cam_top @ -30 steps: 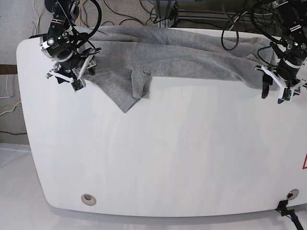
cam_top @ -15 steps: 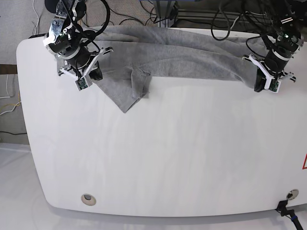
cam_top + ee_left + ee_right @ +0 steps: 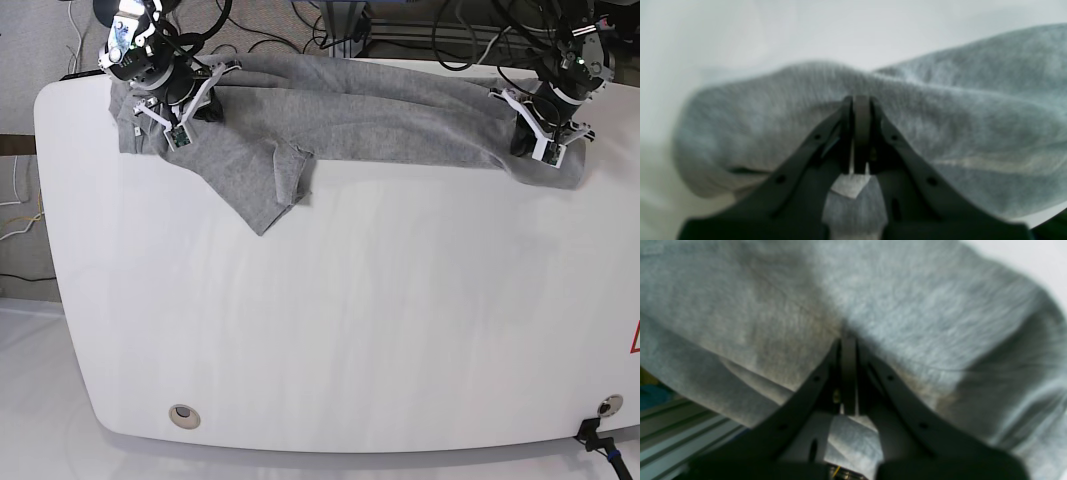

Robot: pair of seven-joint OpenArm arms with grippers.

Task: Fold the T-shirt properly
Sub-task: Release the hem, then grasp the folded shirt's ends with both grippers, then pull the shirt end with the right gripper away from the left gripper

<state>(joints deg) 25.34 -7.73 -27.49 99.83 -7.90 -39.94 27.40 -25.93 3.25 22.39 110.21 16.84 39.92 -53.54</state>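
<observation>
The heather-grey T-shirt [image 3: 380, 115] lies bunched along the far edge of the white table [image 3: 350, 330], plain side up, with one pointed flap [image 3: 265, 200] reaching toward the middle. My left gripper [image 3: 522, 142] is at the shirt's right end and shut on a fold of the cloth; the left wrist view shows its jaws [image 3: 862, 101] pinched together into the T-shirt [image 3: 973, 100]. My right gripper [image 3: 203, 110] is at the shirt's left end, also shut on cloth. In the right wrist view its closed jaws [image 3: 848, 338] press into the T-shirt [image 3: 907, 306].
Black cables [image 3: 300, 30] and a metal frame run behind the table's far edge. Two round grommets [image 3: 184, 415] [image 3: 607, 405] sit near the front corners. The table's left edge is close to my right gripper.
Both grippers moved from beside the shirt's ends toward the far edge and onto the cloth, and both went from open to shut on it. The shirt's ends shifted slightly.
</observation>
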